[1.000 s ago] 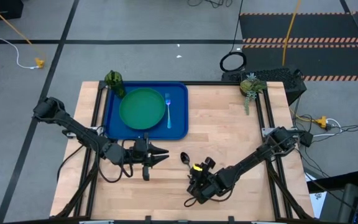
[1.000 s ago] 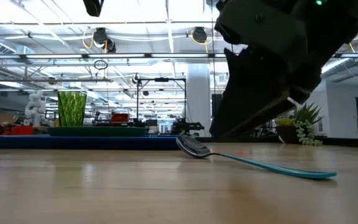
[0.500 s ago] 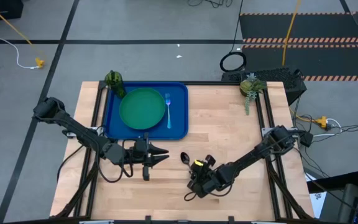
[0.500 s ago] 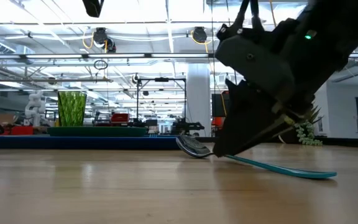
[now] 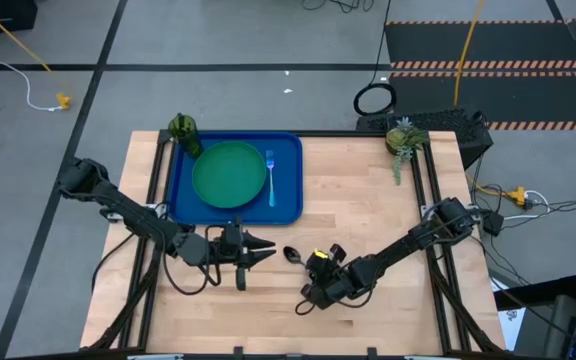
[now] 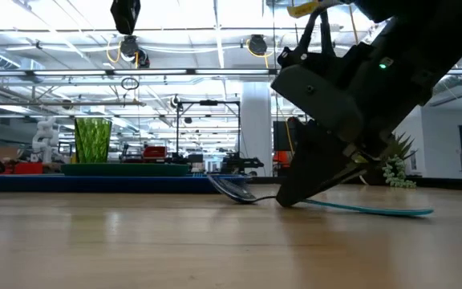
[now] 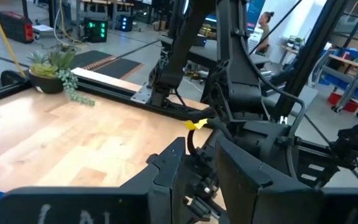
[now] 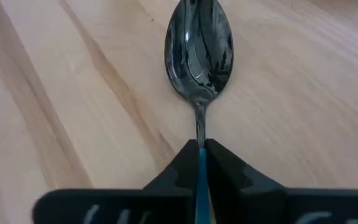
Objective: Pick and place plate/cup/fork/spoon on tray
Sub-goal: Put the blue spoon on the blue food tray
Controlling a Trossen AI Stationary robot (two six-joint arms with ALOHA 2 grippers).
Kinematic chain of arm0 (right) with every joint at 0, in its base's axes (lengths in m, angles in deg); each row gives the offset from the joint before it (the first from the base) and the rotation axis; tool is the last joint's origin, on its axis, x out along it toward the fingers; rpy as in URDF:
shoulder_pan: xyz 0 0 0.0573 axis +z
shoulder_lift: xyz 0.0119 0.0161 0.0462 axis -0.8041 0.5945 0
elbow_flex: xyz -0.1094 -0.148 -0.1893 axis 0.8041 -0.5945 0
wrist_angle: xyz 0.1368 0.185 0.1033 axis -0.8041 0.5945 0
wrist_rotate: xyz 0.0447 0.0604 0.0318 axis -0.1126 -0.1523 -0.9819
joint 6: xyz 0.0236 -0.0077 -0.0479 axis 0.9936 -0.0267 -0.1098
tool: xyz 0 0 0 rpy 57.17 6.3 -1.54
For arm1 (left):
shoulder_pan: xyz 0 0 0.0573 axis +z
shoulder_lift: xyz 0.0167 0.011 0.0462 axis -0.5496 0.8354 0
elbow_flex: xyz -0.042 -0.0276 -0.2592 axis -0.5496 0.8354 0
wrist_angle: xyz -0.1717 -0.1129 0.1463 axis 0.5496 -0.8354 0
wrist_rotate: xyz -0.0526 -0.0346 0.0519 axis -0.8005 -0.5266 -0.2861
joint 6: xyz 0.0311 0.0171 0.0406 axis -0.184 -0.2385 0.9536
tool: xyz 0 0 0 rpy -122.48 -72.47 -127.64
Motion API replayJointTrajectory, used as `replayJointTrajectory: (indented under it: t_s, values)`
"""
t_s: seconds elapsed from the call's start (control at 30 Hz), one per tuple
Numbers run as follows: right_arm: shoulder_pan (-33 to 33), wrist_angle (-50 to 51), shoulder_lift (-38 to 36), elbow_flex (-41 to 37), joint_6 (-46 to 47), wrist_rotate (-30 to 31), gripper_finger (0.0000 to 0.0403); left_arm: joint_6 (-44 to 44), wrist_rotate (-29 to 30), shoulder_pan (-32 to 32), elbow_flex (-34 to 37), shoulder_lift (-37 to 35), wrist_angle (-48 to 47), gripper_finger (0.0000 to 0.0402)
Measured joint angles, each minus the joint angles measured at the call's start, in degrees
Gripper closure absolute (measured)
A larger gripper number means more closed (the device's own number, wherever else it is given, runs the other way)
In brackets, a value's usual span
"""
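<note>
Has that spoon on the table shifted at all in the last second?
Yes. The spoon, now pinched by the right pincer, has slid so its bowl lies closer to the blue tray in the low view.

Your layout, operator:

- Large rectangular bright blue plastic tray (image 5: 288,150): far-left part of the light wooden desk (image 5: 368,200).
- Large round green plastic plate (image 5: 228,173): on the tray, left of centre.
- Small fork with light blue handle (image 5: 271,178): on the tray, just right of the plate.
- Small translucent olive-green cup (image 5: 182,128): at the tray's far-left corner.
- Spoon with light blue handle and dark bowl (image 5: 293,255): on the desk, near side of the tray, handle between your right gripper's (image 5: 314,268) fingers (image 8: 235,177).
- Left gripper (image 5: 265,248): just left of the spoon.
- Small potted green plant (image 5: 403,140): far-right corner.
</note>
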Motion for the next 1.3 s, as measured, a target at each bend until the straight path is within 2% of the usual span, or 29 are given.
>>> replayJointTrajectory:
  t_s: [0.3,0.53,0.77,0.87,1.13,1.3]
  values:
    - [-2.7,0.7,-1.7,-0.2,-3.5,-1.8,0.0399,2.4,0.0,2.0,0.0,-0.5,0.0,0.0314]
    - [-4.2,0.4,-8.2,-0.3,-10.5,5.4,0.0401,6.1,0.1,4.2,0.0,-1.6,0.3,0.0314]
    - [-8.1,-5.2,-11.0,-0.2,-20.7,6.2,0.0402,9.8,0.0,6.4,0.0,-2.4,0.6,0.0314]
    - [-10.3,-7.0,-10.9,-0.3,-23.7,4.6,0.0402,10.1,0.9,6.5,0.0,-5.3,-2.0,0.0314]
    - [-16.1,-18.0,-10.9,-0.2,-29.9,3.0,0.0402,3.7,3.6,5.9,0.0,-15.1,-19.5,0.0314]
    - [-19.7,-26.1,-10.9,-0.2,-30.4,1.7,0.0402,0.4,9.6,4.6,0.0,-17.2,-28.0,0.0314]
